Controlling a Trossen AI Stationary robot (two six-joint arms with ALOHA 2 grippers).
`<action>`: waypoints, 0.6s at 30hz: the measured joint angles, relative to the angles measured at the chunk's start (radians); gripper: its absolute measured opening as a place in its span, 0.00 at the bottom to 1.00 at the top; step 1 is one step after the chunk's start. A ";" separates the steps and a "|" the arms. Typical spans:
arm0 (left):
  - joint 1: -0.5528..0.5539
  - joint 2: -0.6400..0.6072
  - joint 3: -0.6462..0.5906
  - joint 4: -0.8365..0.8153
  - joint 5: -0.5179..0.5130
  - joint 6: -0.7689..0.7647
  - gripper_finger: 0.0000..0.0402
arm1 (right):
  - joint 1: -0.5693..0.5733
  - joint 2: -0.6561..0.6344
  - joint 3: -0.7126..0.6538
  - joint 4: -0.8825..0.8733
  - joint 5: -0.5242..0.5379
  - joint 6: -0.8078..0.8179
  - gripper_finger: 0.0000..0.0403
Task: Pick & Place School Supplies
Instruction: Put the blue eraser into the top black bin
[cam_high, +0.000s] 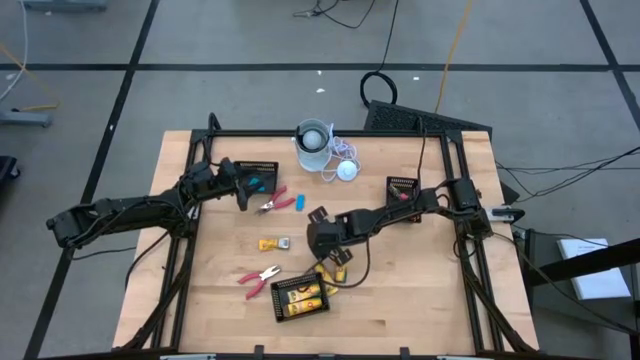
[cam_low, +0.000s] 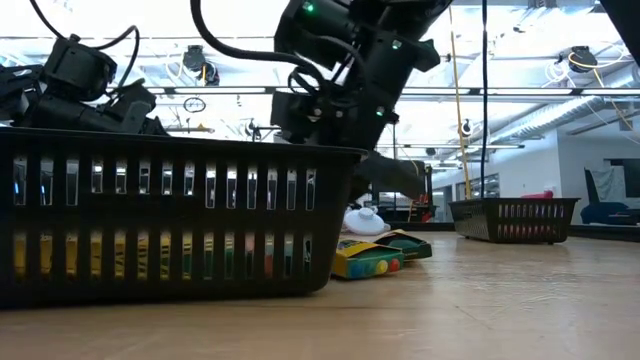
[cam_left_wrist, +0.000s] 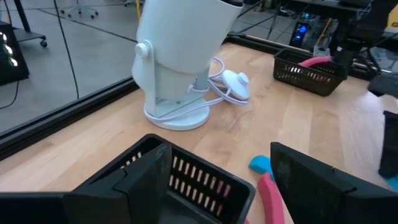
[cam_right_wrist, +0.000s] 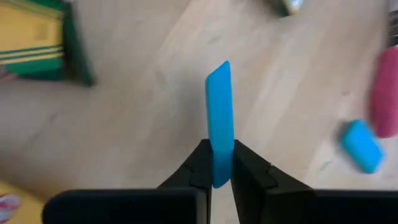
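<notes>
The wooden surface (cam_high: 420, 270) carries three black mesh trays: one near the front edge (cam_high: 300, 296) already holding yellow boxes, one at the back left (cam_high: 262, 172) and one at the back right (cam_high: 402, 187). A white cup (cam_high: 313, 143) with its corded disc (cam_high: 346, 170) stands at the back between them.

The right arm reaches in over the middle of the surface, and its claw (cam_right_wrist: 214, 171) is clenched on a light-blue stick (cam_right_wrist: 220, 118), pinching it at one end so most of it juts out in front of the fingers. Below it the bare wood shows, with a yellow-and-green box (cam_right_wrist: 37, 40) off to one side and another blue stick (cam_right_wrist: 360, 144) lying loose beside a red handle (cam_right_wrist: 385, 93).

To my eye the step in hand is carrying this stick to a tray. The grip sits far down the stick, so a slow, level move would keep it from swinging or slipping out. Lift clear of the boxes by the front tray before travelling, and let go only once the stick is over the tray's inside.

The left claw (cam_high: 243, 190) waits released over the back-left tray. Red-handled pliers (cam_high: 258, 278) and a small yellow piece (cam_high: 272, 243) are not yet sorted.
</notes>
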 joint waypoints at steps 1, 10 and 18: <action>0.000 0.000 0.000 0.002 0.003 0.000 0.67 | -0.004 0.000 0.000 0.015 0.008 -0.010 0.06; -0.002 0.000 0.000 0.049 0.115 0.005 0.67 | -0.080 0.000 0.000 0.198 0.007 -0.051 0.06; -0.110 0.000 0.001 0.109 0.157 0.036 0.67 | -0.159 -0.001 0.036 0.364 0.004 -0.081 0.06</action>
